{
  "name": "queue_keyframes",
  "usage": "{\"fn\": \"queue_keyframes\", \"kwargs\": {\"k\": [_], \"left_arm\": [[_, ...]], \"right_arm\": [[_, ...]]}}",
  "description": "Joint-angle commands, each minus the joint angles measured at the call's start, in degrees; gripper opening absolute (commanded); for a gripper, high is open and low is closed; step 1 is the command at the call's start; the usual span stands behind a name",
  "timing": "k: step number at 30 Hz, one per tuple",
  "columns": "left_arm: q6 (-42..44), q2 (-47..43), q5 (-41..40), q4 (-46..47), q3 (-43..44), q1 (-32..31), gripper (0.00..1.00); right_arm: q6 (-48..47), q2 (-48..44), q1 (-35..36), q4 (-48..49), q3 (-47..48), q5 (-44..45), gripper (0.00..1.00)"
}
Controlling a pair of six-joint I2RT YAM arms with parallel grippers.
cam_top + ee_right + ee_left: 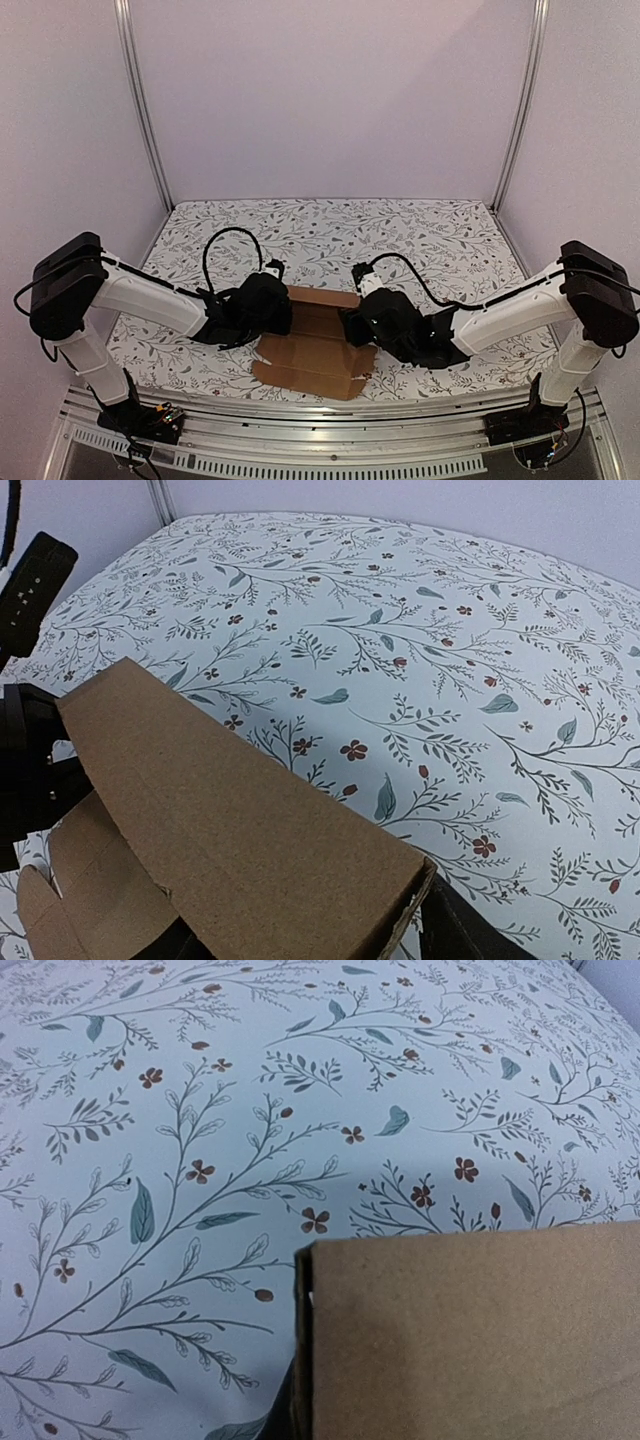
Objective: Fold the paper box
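The paper box (315, 345) is a plain brown cardboard sheet lying flat at the near middle of the table, with its far panel folded up. My left gripper (283, 305) is at the left end of that raised panel and my right gripper (352, 322) is at its right end. In the left wrist view the panel (470, 1330) fills the lower right and hides the jaws; one dark finger (268, 1422) shows against its folded edge. In the right wrist view the raised panel (230, 820) sits between the jaws, with a dark finger (465, 930) against its right end.
A floral tablecloth (330, 230) covers the table. Metal frame posts (145, 110) and plain walls enclose it on three sides. An aluminium rail (330, 440) runs along the near edge. The left arm's wrist (30, 740) shows at the left of the right wrist view.
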Motion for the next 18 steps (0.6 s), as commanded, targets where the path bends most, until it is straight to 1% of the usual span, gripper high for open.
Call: {"fn": "queue_keyframes", "kwargs": {"k": [1, 6, 11, 15, 18], "left_arm": [[1.5, -1.3, -0.4, -0.1, 0.9, -0.5, 0.00], [2.6, -1.4, -1.3, -0.7, 1.3, -0.5, 0.00], [3.3, -1.7, -2.6, -1.1, 1.3, -0.6, 0.00], [3.5, -1.8, -4.0, -1.7, 1.5, -0.9, 0.00], [3.4, -1.6, -5.4, -2.3, 1.8, -1.5, 0.00]], "right_arm": [[-1.6, -4.2, 0.6, -3.3, 0.2, -4.4, 0.63], [-4.1, -9.4, 0.5, -6.8, -1.1, -6.2, 0.69], [-7.3, -15.4, -1.3, -11.3, -1.4, -9.4, 0.71], [-9.7, -18.1, -3.2, -14.5, 0.0, -13.2, 0.71], [-10.9, -17.5, -4.6, -15.0, 2.4, -16.4, 0.66]]}}
